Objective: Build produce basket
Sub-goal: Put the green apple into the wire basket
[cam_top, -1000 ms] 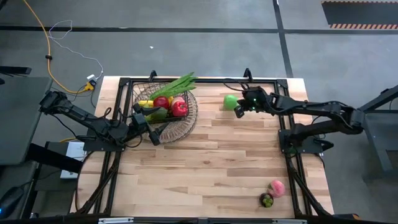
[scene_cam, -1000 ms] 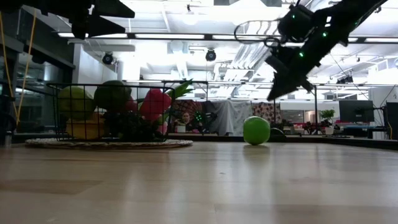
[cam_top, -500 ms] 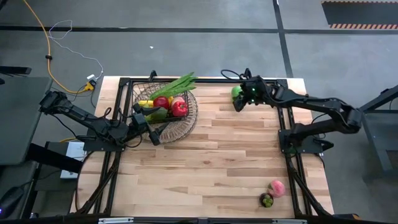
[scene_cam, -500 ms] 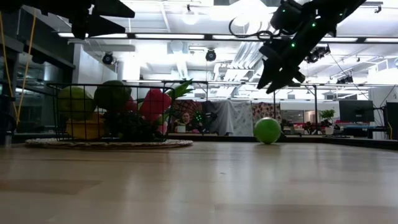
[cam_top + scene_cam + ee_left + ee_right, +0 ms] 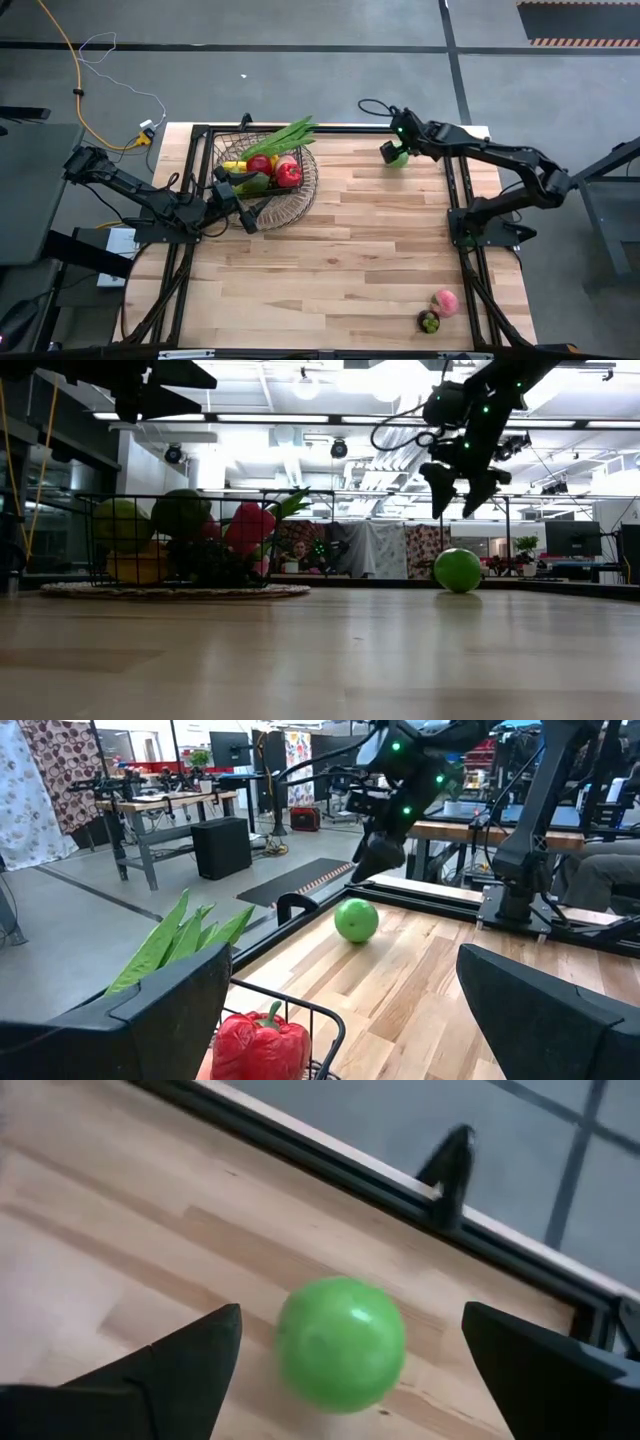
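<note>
Right wrist view: the green ball [image 5: 341, 1342] is seen on bare table [image 5: 90, 1210] between wide-spread jaws of the right gripper [image 5: 460, 485], at one o'clock; a square, centred descent is advised. Left gripper [image 5: 243, 200], jaws wide, is parked at the basket [image 5: 300, 195], eleven o'clock.

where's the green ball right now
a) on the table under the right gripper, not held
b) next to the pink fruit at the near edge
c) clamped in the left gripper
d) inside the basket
a: the green ball rests on the table while the right gripper hangs open above it with a clear gap between; the basket sits well off to the side.
</note>
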You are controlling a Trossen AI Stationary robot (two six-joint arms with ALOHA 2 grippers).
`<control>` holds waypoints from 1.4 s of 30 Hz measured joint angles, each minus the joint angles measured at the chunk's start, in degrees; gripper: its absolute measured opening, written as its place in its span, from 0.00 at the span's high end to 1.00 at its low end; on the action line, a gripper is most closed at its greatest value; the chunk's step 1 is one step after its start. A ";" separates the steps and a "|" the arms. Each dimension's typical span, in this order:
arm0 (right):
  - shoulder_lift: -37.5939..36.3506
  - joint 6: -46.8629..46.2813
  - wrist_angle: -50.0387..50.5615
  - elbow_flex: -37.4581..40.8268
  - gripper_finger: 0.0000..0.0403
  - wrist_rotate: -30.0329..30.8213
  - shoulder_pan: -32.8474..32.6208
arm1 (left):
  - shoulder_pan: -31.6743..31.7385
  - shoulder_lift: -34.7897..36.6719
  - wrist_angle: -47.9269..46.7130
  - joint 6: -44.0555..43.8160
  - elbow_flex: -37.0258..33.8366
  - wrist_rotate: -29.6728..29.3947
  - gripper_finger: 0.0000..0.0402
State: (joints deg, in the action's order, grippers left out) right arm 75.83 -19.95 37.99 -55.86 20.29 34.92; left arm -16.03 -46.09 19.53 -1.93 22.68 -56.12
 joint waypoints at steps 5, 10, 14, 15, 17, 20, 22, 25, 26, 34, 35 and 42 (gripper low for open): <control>2.17 -1.26 0.62 0.44 0.08 -2.10 1.11 | -0.02 0.00 -0.02 0.02 0.00 0.00 0.06; 6.51 -2.19 -0.03 0.49 0.08 -7.62 1.04 | -0.02 0.00 -0.02 0.01 0.00 0.00 0.06; 11.24 -3.14 -2.75 0.52 0.08 -5.11 1.04 | -0.01 0.00 -0.02 0.02 0.00 0.00 0.06; 12.38 -3.16 -3.99 0.52 0.08 -3.77 1.04 | -0.02 0.00 -0.04 0.00 0.00 0.00 0.06; 14.57 -3.16 -6.40 0.52 0.08 -2.49 1.06 | -0.02 0.00 -0.09 0.00 0.00 0.00 0.06; 17.34 -2.54 -8.55 0.43 0.08 -3.47 1.04 | -0.02 0.00 -0.14 0.00 0.00 0.00 0.06; 18.29 -2.24 -8.73 0.24 0.08 -3.73 1.06 | -0.02 0.00 -0.27 0.00 0.00 0.00 0.06; 18.83 -2.32 -7.73 0.11 0.08 -3.50 1.04 | -0.01 0.00 -0.48 0.02 0.00 0.01 0.06; 18.80 -2.57 -7.46 0.14 0.08 -3.41 1.03 | -0.02 0.00 -0.48 0.02 0.00 0.00 0.06; 18.75 -2.22 -6.80 0.22 0.11 -3.71 1.02 | -0.02 0.00 -0.48 0.00 0.00 0.02 0.06; 18.55 -1.91 -6.51 0.24 0.13 -3.78 1.03 | -0.02 0.00 -0.46 0.02 0.00 0.02 0.06; 12.19 0.90 2.88 0.84 0.29 -4.71 -0.79 | -0.02 0.00 -0.49 0.20 0.00 0.00 0.06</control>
State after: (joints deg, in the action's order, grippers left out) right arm 88.02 -19.05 40.87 -55.02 15.57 34.13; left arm -16.05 -46.09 19.04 -1.74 22.68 -56.12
